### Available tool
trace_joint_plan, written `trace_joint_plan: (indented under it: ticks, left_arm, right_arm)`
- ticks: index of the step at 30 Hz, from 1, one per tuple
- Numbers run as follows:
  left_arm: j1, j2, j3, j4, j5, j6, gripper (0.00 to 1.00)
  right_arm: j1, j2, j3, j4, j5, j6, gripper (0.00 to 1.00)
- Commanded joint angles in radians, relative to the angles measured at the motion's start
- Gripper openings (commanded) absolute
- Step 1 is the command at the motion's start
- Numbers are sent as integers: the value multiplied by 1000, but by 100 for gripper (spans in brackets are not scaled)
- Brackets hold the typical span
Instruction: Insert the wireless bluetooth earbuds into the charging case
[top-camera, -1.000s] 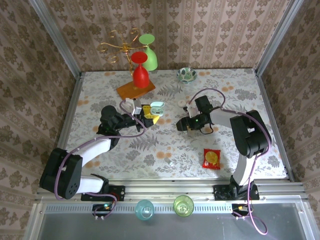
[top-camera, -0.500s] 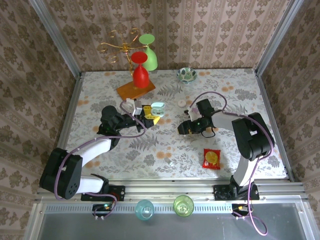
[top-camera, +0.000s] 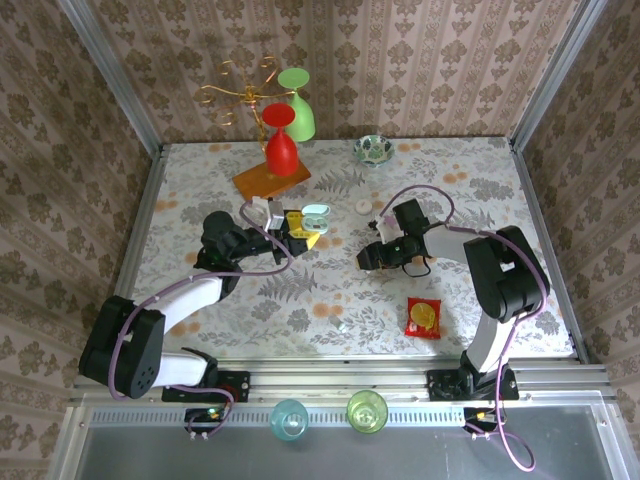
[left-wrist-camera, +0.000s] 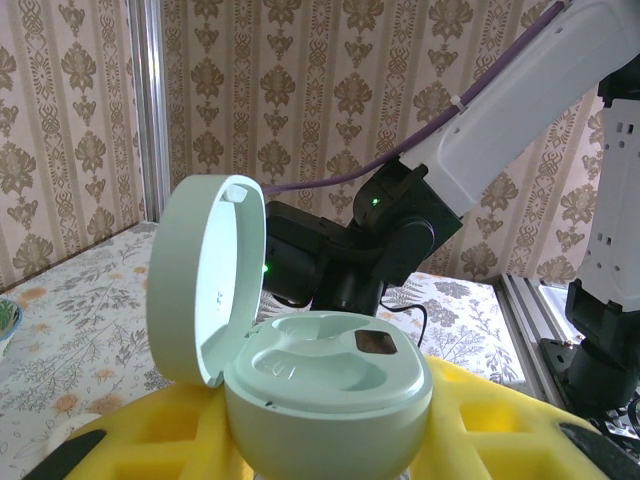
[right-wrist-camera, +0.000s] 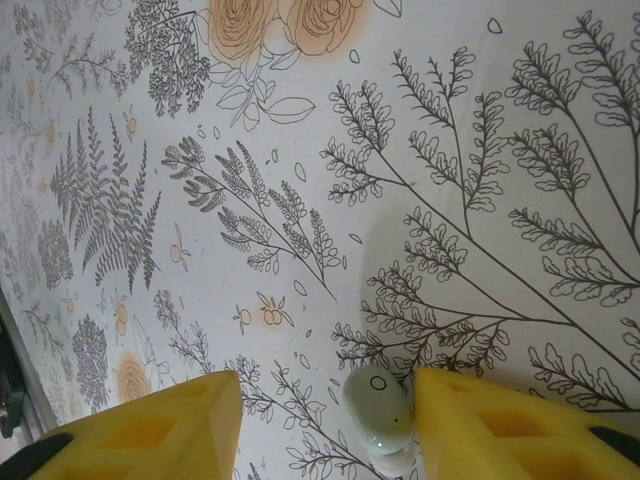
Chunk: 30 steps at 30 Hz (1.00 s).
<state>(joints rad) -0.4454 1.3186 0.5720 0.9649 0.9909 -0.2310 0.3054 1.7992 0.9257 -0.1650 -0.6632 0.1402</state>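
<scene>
**Mint earbud on the table between the right jaws; case held open on the left**

Mint-white, the small plastic wireless earbud (right-wrist-camera: 378, 410) lies on the floral-printed table (top-camera: 330, 290). It sits between the two yellow foam-padded fingers (right-wrist-camera: 500, 425) of the right gripper (right-wrist-camera: 325, 400). The bud is hard against the finger on the right of the wrist view; whether they touch cannot be told. A clear gap separates it from the other finger, so the jaws stand apart and do not pinch it. In the top view the right gripper (top-camera: 368, 257) is low over the table, right of centre.

Well apart to the left, the pale mint, pebble-shaped charging case (left-wrist-camera: 330, 400) is pinched upright between the yellow fingers (left-wrist-camera: 150, 435) of the left gripper (top-camera: 305, 226). Its round hinged lid (left-wrist-camera: 205, 280) is swung fully open toward the back. The moulded tray with its recesses faces up.

A red snack packet (top-camera: 423, 317) lies near the right arm's base side, apart from both grippers. At the far left of the table a wooden base (top-camera: 271, 178) carries a red goblet (top-camera: 281, 140). A green goblet (top-camera: 298, 100) hangs upside down from a gold wire rack (top-camera: 235, 90). A small patterned bowl (top-camera: 373, 150) stands at the far edge. A small white disc (top-camera: 364, 206) lies between the bowl and the right gripper.
</scene>
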Motion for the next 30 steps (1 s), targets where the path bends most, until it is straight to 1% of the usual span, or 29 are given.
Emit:
trace_joint_plan:
  ticks: [1,7,10,14,15,25,27,30]
  left_arm:
    - [-4,-10,20,6,18,21,26]
    - [-4,-9,20,7,16,22,26]
    - [-4,-6,21,6,15,22,26]
    - [-4,-2,23,9,17,21,26]
    - [-4,-1,23,9,17,22,26]
    - [-5,1,21,11,14,21,26]
    - [-4,1,22,9,14,22,26]
    - [-4,3,23,10,15,21,26]
  right_arm:
    - [-2,22,19,-36,11,-14,46]
    - [-3,29,18,-48,12,-23,40]
    - [-3,29,15,-49,20,-27,34]
    - [-4,31,13,-56,29,-30,29]
    - [-4,31,12,-55,30,-30,27]
    - [-5,20,0,-57,19,-26,22]
    - [-4,12,-7,-56,17,-15,22]
    - [-2,-11,-29,-42,10,5,27]
